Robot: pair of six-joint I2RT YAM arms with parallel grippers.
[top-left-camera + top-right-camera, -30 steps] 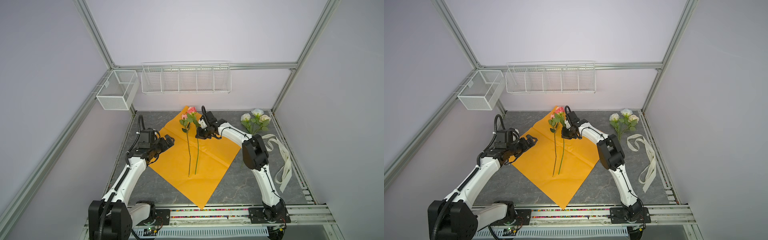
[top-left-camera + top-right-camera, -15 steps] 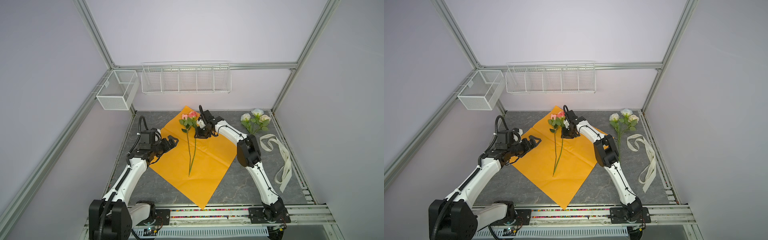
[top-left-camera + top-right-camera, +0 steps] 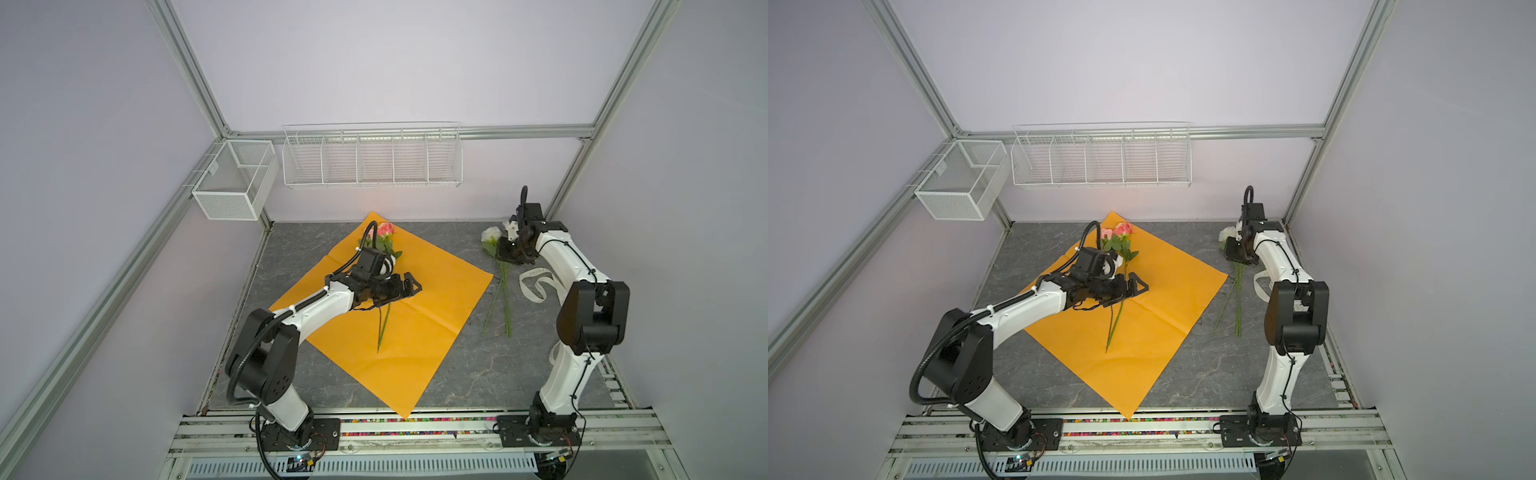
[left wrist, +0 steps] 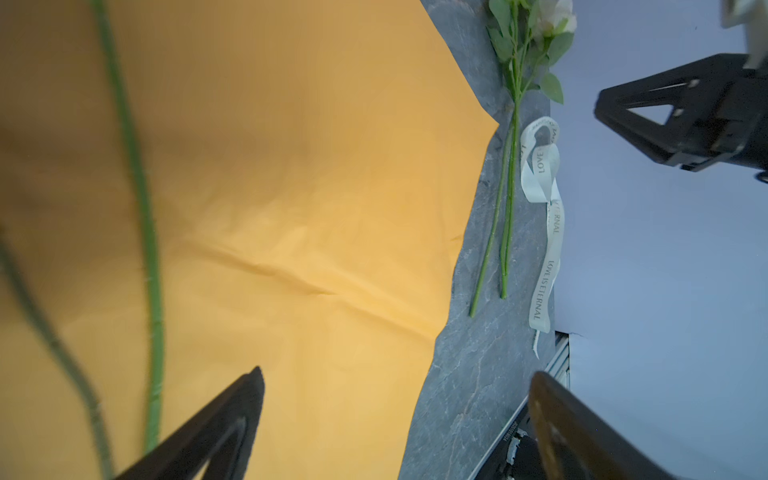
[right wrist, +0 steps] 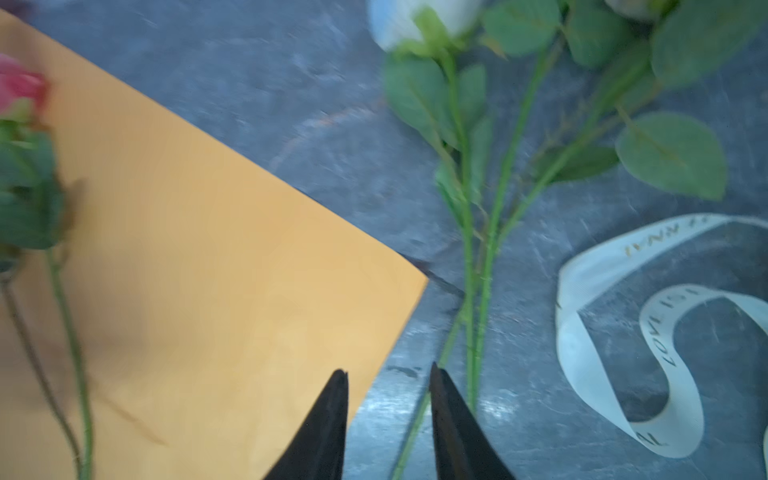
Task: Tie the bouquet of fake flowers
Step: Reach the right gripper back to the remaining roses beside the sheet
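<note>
Grey marbled counter (image 3: 457, 374) inside an aluminium-framed enclosure with pale lilac walls. Two white wire holders hang at the back: one small mesh basket (image 3: 232, 187) in the left corner and, beside it, one long rack (image 3: 372, 160) divided into five compartments.

One orange paper sheet (image 3: 415, 332) lies flat on the counter, turned like a diamond. The bouquet of fake flowers (image 3: 385, 229) is not gathered and lies in two groups. The first group, two pink roses (image 3: 1122, 229), rests on the sheet with its blooms near the far corner and its two green stems running toward the near edge.

The left gripper (image 3: 411, 284) hangs over the middle of these stems. Its jaws are spread wide and hold nothing. In the left wrist view both stems pass beside one finger (image 4: 232, 415), outside the gap.

The second group, the pale roses (image 3: 490, 235), lies on bare counter just beside the sheet's right corner. Both top views show one white bloom. The right wrist view shows three stems and parts of two blooms.

The right gripper (image 5: 387, 370) hangs over the leafy part of this group. Its jaws stand a little apart with nothing between them.

One cream printed ribbon (image 3: 536, 284) lies looped on the counter, right of the pale stems and apart from them.
</note>
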